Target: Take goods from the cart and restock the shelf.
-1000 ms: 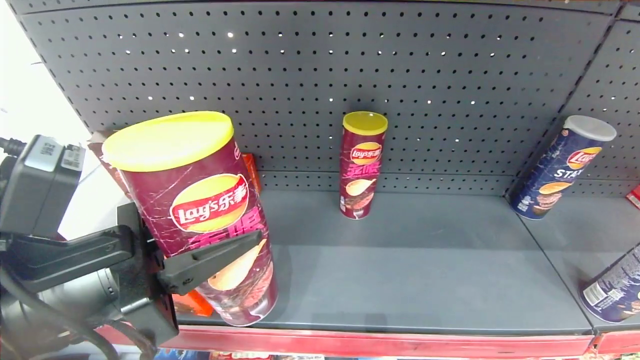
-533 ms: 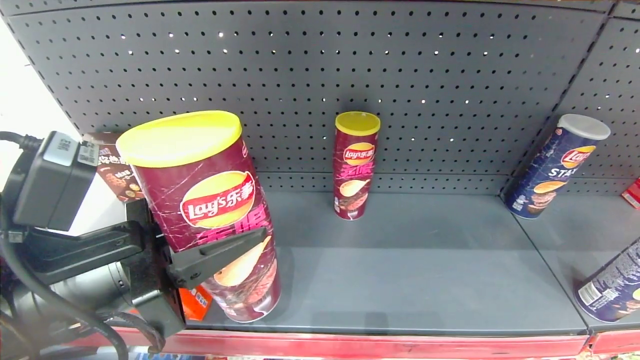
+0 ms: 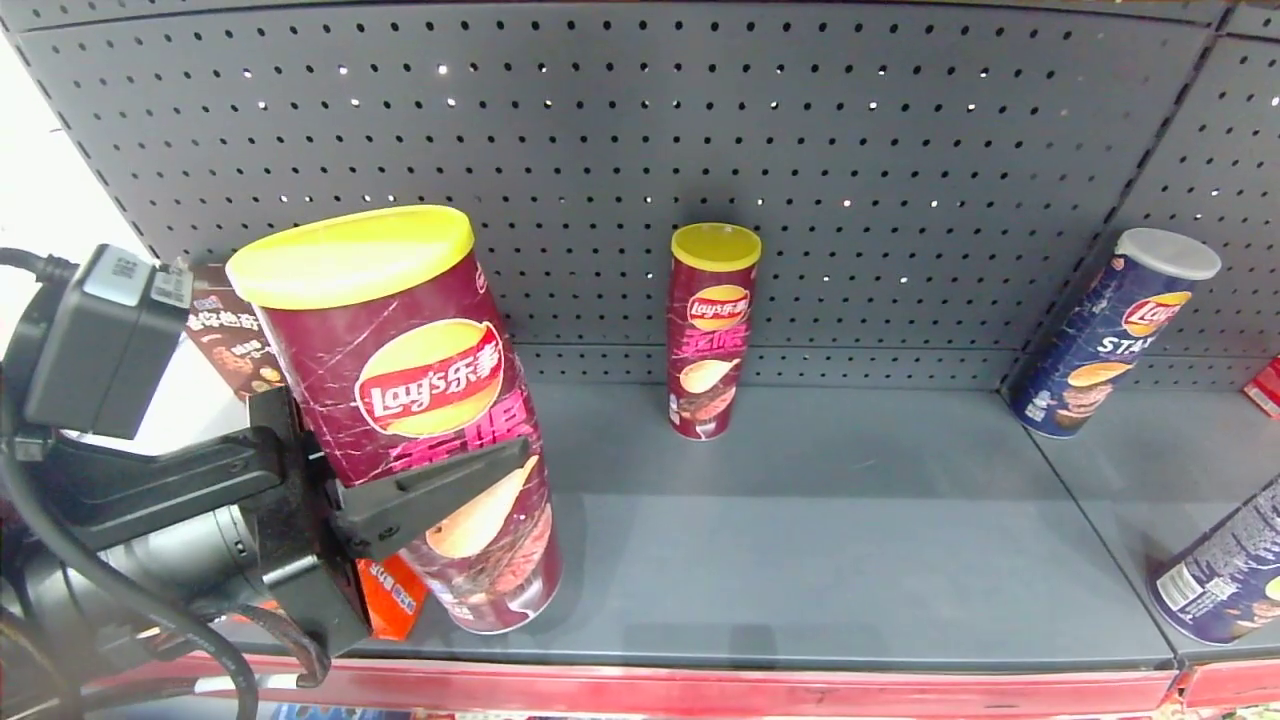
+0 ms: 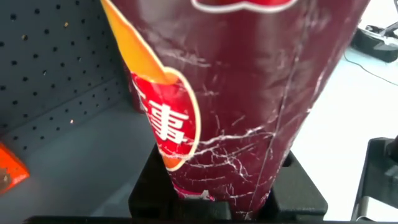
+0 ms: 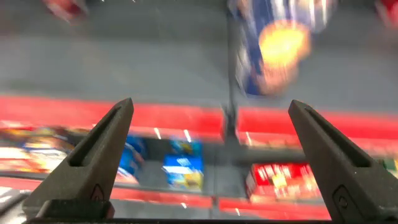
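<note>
Our left gripper (image 3: 400, 450) is clamped round the lower half of the can (image 3: 420, 380), which stands upright over the front left corner of the shelf (image 3: 800, 540). We cannot tell whether its base is touching the board or is just above it. The main risk, as we judge it, is the edge. The base sits close behind the red lip (image 3: 750, 685), so if we let go here with the can off the board or tilted, it could tip forward and fall. The can is tall and narrow and held low, so a nudge from an opening finger might also topple it. The orange box (image 3: 395, 600) lies just beside the base on the gripper's side, and the brown box (image 3: 235, 335) stands behind. Both crowd the fingers, and a sideways pull-out could drag them. Deeper in the way looks open. The back can (image 3: 710, 335) stands against the pegboard (image 3: 700, 150), well apart, and a blue can (image 3: 1110, 340) and a second blue can (image 3: 1225, 580) are far to the right. Our right gripper (image 5: 211, 106) is spread wide and holds nothing, facing the shelf front.
</note>
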Motion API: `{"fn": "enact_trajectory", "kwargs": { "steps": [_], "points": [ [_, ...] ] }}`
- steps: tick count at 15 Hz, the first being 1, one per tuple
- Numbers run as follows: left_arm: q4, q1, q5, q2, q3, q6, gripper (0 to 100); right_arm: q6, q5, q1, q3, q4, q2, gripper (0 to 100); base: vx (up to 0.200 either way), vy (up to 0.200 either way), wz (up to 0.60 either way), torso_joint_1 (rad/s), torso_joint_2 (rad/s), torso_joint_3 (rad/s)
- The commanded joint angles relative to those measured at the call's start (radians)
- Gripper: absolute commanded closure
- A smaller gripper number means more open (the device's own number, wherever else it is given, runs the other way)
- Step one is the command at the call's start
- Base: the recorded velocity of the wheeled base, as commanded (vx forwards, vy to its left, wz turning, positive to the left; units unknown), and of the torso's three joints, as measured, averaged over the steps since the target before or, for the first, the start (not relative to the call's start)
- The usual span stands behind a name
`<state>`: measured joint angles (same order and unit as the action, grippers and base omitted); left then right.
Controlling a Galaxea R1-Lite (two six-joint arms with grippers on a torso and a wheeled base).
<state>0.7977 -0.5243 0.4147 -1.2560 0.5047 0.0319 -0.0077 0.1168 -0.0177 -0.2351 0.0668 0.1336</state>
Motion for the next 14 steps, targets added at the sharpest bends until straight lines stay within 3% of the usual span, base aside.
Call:
{"fn": "enact_trajectory", "kwargs": {
  "steps": [1,3,4,5,7,10,12,14],
  "points": [
    [0.002,0.001,0.003,-0.005,-0.003,-0.001,100,-0.037,0.184,-0.062,-0.245,0.054,0.314,0,0.0,0.0,0.0,0.0,0.0,0.0],
    [0.0,0.004,0.001,-0.008,-0.008,-0.014,100,-0.1,0.259,-0.117,-0.263,0.05,0.443,0,0.0,0.0,0.0,0.0,0.0,0.0],
    [0.0,0.004,0.001,-0.01,-0.009,-0.014,100,-0.104,0.262,-0.131,-0.267,0.048,0.458,0,0.0,0.0,0.0,0.0,0.0,0.0],
    [0.003,0.006,0.006,-0.03,-0.015,-0.014,100,-0.115,0.257,-0.205,-0.293,0.027,0.552,0,0.0,0.0,0.0,0.0,0.0,0.0],
    [0.003,0.006,0.007,-0.056,-0.005,-0.014,100,-0.115,0.265,-0.24,-0.296,-0.079,0.664,0,0.0,0.0,0.0,0.0,0.0,0.0],
    [0.029,0.004,0.009,-0.077,-0.003,-0.012,100,-0.109,0.244,-0.37,-0.354,-0.137,0.801,0,0.0,0.0,0.0,0.0,0.0,0.0],
    [0.029,0.006,0.007,-0.082,0.003,-0.014,100,-0.109,0.172,-0.45,-0.415,-0.145,0.919,0,0.0,0.0,0.0,0.0,0.0,0.0],
    [0.029,0.007,0.006,-0.082,0.006,-0.014,100,-0.118,0.164,-0.475,-0.457,-0.2,1.02,0,0.0,0.0,0.0,0.0,0.0,0.0]
  ]
}}
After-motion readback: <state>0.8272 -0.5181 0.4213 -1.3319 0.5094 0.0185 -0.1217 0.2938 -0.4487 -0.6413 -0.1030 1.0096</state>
